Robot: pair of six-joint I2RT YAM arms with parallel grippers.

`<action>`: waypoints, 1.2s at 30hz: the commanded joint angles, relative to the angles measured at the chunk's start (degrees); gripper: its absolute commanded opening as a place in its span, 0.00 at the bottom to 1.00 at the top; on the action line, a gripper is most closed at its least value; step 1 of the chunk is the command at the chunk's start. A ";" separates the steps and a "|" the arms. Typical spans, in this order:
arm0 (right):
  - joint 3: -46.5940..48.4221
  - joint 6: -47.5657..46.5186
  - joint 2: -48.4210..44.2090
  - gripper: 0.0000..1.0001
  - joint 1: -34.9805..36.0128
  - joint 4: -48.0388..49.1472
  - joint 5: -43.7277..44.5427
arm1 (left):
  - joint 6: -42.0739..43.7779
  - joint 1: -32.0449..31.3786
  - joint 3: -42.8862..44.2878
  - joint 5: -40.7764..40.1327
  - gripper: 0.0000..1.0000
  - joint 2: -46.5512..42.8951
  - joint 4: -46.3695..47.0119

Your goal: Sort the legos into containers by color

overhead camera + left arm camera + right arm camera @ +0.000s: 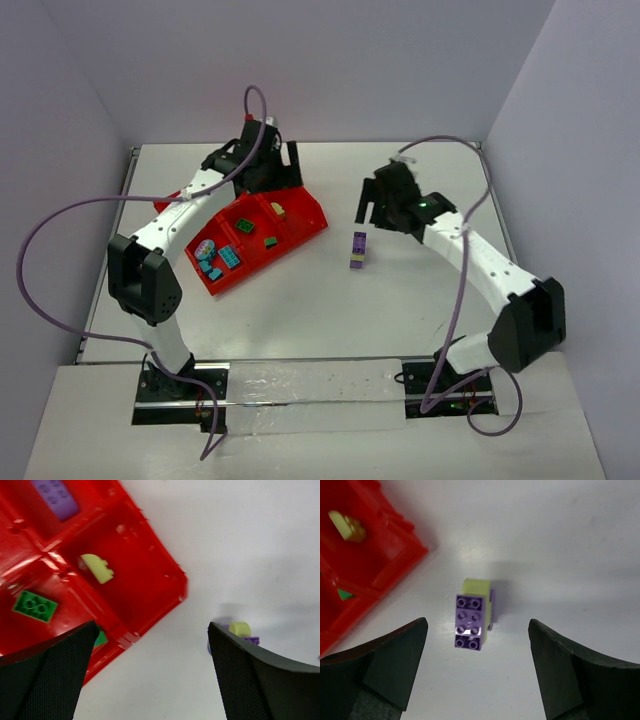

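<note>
A red tray [306, 228] with square containers lies left of centre. Its containers hold a yellow-green lego [97, 568], a purple lego [55, 495], green legos [35, 606] and teal legos [230, 256]. A purple and yellow-green lego clump [358, 250] stands alone on the white table, right of the tray. My left gripper [280, 175] hovers open over the tray's far corner, its jaws wide and empty [152, 630]. Just behind the clump [474, 612], my right gripper [372, 205] is open, jaws spread to either side without touching it.
A round multicoloured piece [205, 246] sits in a near-left container. The tray's corner [395, 555] is close to the left of the clump. Grey walls enclose the table at the back and both sides.
</note>
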 commanded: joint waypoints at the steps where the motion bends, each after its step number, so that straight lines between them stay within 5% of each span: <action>1: -4.14 -0.66 -9.22 0.89 -10.34 -1.20 2.52 | 2.33 -8.67 5.13 -1.59 0.99 2.37 -2.40; 9: -10.27 -2.51 -17.30 0.90 -23.14 -1.12 2.97 | 1.36 -20.51 10.39 -1.53 0.99 9.98 -6.12; 20: -10.78 -2.22 -17.48 0.90 -24.03 -0.23 0.41 | -1.21 -24.74 14.27 -4.17 0.97 18.62 -8.72; 31: -11.21 -2.31 -17.92 0.90 -23.97 0.02 -0.40 | -0.59 -25.78 16.92 -4.90 0.74 21.97 -8.27; 36: -11.30 -2.31 -17.91 0.90 -23.97 0.04 -0.66 | 0.39 -25.87 17.11 -4.55 0.56 22.13 -8.10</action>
